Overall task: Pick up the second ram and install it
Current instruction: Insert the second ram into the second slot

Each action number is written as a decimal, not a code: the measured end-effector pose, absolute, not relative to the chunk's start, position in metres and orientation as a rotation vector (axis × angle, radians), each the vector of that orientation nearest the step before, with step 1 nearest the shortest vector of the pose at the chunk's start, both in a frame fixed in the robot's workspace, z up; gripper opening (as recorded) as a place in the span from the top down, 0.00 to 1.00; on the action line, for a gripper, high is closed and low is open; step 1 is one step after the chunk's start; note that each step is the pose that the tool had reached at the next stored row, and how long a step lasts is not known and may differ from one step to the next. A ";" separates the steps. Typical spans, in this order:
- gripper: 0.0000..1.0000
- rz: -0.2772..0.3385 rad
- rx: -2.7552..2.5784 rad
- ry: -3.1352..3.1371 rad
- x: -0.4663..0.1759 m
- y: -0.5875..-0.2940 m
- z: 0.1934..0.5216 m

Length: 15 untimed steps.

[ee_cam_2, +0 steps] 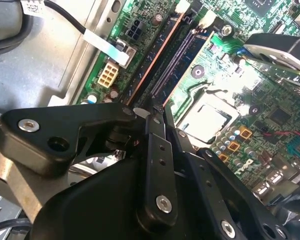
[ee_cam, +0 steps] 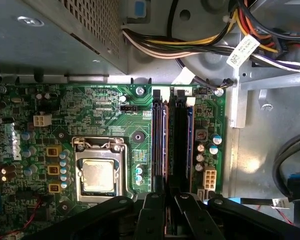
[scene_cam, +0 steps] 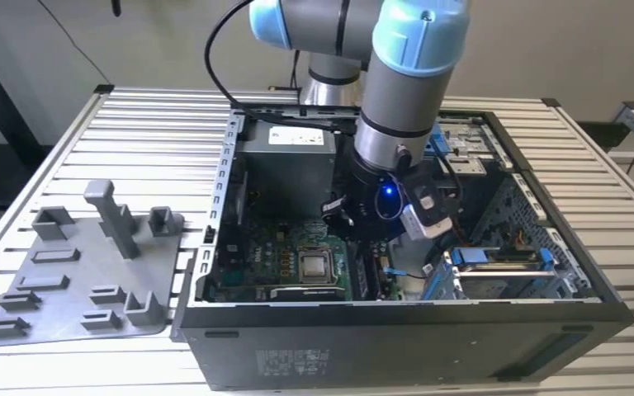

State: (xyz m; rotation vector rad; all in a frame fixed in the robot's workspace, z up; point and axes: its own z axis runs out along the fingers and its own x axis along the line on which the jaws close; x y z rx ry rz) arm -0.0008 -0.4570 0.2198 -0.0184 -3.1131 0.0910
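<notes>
The second ram (ee_cam: 178, 145) is standing on edge over the memory slots on the motherboard (ee_cam: 115, 112), on the side nearer the processor. In both wrist views it is showing as a long dark strip (ee_cam_2: 179, 62). Its long axis is running along the slot, straight away from the jaws, so the stick and the slot are lying in one line. The near end of the strip is disappearing between the fingertips (ee_cam_2: 151, 114) of the gripper (ee_cam: 169, 199). The jaws are sitting drawn almost together with only a thin gap between them, and they are, as far as I can judge, clamping that end. Whether the stick is sitting fully down in its slot is not showing.

Just beside it, on the side away from the processor, the neighbouring slot (ee_cam: 158, 145) is running parallel, with a copper-coloured edge along it. The silver processor (ee_cam: 97, 176) is lying a little way off to the other side on the same board.

In the exterior view the arm (scene_cam: 405, 99) is reaching down into the open computer case (scene_cam: 405, 330), which is lying on the slatted worktop (scene_cam: 152, 132). A grey holder tray (scene_cam: 75, 272) is resting well apart, toward the exterior view's left.
</notes>
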 end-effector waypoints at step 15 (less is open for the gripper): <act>0.86 0.091 -0.019 -3.112 -0.001 -0.457 0.220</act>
